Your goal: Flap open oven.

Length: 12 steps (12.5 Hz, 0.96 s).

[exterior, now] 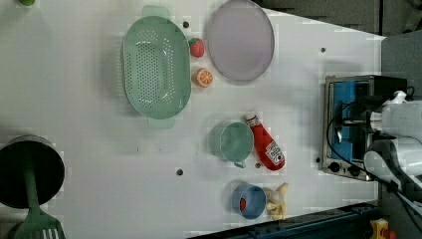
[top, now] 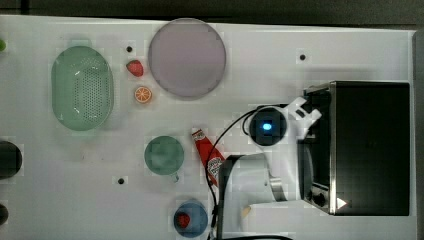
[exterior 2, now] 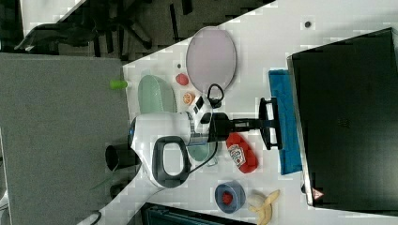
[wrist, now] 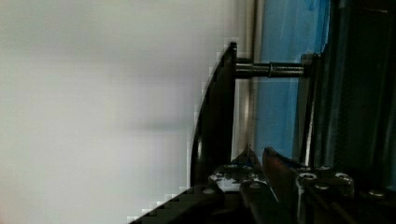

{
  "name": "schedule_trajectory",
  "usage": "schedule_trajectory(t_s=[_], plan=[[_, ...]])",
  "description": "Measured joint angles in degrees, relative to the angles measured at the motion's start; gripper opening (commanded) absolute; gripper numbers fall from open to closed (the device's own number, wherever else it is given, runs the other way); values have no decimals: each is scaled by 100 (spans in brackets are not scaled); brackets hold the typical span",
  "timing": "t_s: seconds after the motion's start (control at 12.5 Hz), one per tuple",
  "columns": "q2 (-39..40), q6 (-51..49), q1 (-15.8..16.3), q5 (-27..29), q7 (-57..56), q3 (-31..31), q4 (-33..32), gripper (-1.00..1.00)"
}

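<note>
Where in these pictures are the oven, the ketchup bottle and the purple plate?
oven [top: 372, 150], top view, on its black roof.
ketchup bottle [exterior: 266, 144], left view, on its red body.
purple plate [top: 186, 57], top view, on its flat middle.

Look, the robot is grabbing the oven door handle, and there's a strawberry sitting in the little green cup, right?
Not quite. The strawberry sits in the little blue cup, not the green cup, which the left view shows with nothing in it. The rest holds: the gripper is at the oven door handle, as the right view shows.
</note>
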Motion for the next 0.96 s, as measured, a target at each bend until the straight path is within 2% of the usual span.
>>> schedule_trajectory(t_s=[0.4, 0.72, 0.96], plan=[[823, -22, 532, -1326, 1596, 390, 11, -65], [1804, -64, 873, -1528, 2655, 544, 246, -65], [2005, -196, 999, -1651, 2972, 563, 392, -65]])
